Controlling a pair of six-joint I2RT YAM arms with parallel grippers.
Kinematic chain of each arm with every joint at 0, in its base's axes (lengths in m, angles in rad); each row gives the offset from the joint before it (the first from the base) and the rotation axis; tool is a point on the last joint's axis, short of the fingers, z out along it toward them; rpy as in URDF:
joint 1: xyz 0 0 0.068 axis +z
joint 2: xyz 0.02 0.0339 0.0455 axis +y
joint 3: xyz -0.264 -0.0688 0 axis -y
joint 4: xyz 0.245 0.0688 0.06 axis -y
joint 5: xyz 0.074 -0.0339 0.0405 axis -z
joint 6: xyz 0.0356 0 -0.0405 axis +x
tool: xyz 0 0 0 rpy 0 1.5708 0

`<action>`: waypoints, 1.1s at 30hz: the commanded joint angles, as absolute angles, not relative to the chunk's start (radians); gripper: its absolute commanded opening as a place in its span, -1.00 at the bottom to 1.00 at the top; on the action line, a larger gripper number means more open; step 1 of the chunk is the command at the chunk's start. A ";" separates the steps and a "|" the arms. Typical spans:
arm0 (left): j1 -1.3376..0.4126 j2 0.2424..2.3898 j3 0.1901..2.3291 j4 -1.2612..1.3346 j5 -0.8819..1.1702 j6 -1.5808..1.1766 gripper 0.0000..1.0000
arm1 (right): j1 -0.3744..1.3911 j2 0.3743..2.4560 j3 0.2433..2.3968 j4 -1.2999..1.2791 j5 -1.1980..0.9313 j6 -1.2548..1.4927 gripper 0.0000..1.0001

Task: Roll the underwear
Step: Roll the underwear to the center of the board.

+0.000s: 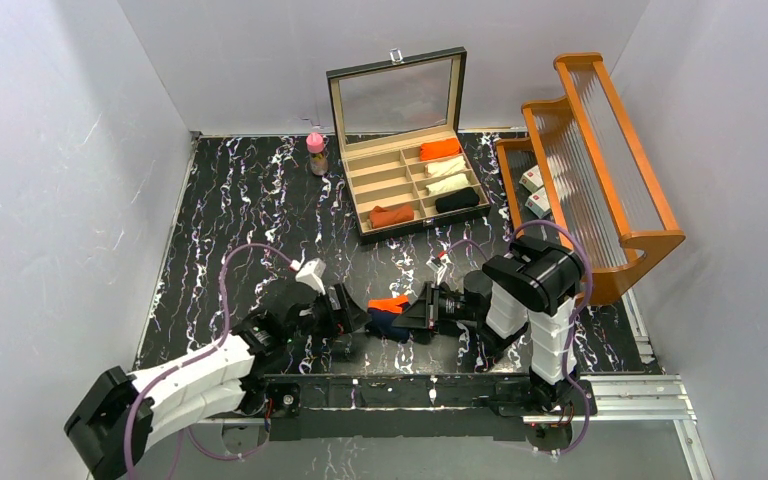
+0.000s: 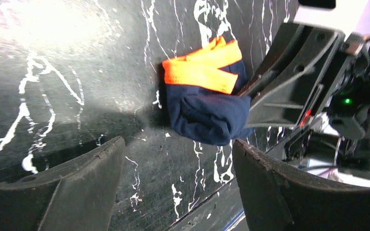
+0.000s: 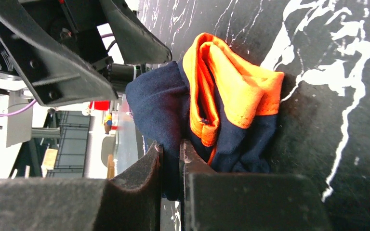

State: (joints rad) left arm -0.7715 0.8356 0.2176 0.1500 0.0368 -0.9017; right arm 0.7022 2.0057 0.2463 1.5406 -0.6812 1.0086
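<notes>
In the top view the navy underwear [image 1: 388,315] is partly covered by both grippers, so its fold cannot be made out. In the right wrist view some cloth is hidden between the pressed fingers [image 3: 139,183] of the right gripper [image 3: 171,147], which are cut off by the lower edge. The fingers [image 2: 86,178] of the left gripper [image 2: 178,144] are cut off likewise. The small boxes [image 1: 532,180] in the wooden rack [image 1: 660,240] cannot be read.
</notes>
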 commanded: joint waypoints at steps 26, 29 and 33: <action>-0.826 1.476 0.315 0.321 0.014 -0.852 -0.37 | 0.639 2.007 0.188 1.243 -0.664 0.902 0.02; -0.834 1.507 0.339 0.292 0.014 -0.841 -0.42 | 0.640 1.910 0.193 1.124 -0.630 0.832 0.18; -0.838 1.517 0.361 0.271 0.014 -0.830 -0.50 | 0.640 1.761 0.195 0.912 -0.540 0.756 0.27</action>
State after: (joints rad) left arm -0.8211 1.4444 0.3908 0.5415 0.0969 -0.9021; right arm 0.6363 1.8253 0.2260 1.3527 -0.7070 0.9486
